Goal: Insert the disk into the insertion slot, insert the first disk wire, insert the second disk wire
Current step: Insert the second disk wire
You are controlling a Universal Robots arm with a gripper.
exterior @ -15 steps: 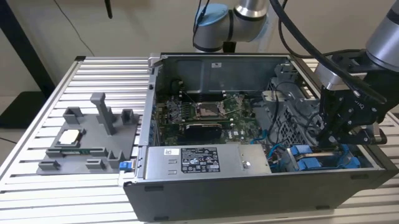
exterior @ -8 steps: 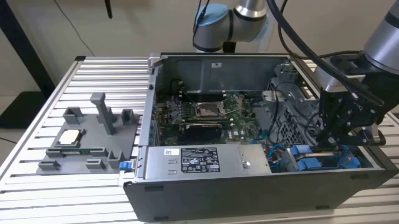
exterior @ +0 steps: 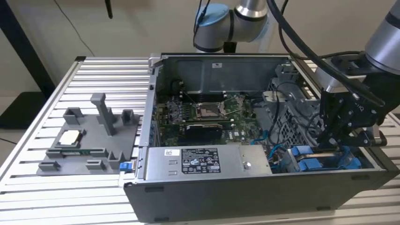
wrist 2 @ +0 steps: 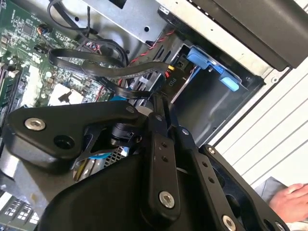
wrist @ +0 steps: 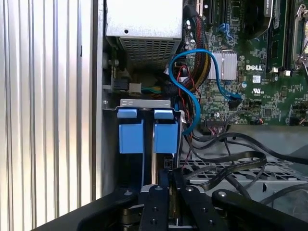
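My gripper (exterior: pixel 327 149) hangs low inside the open computer case (exterior: pixel 187 192), at the exterior view's right, right over the drive bays. Its black fingers (wrist: pixel 163 192) stand pressed together, and I cannot make out anything held between them. The insertion slot (wrist: pixel 131 163) is a dark narrow bay with blue plastic tabs (wrist: pixel 166 137) at its end; it also appears as an open dark cavity (wrist 2: pixel 202 106). The disk is hidden. A blue wire (wrist: pixel 192 91) loops from the motherboard toward the bays. Black flat wires (wrist 2: pixel 115 72) cross near the fingertips.
A grey power-supply box (exterior: pixel 206 161) sits beside the bays, with the motherboard (exterior: pixel 200 112) behind it. A grey fixture tray (exterior: pixel 87 140) lies on the slatted table at the exterior view's left. A person's hand (wrist 2: pixel 288 197) rests outside the case.
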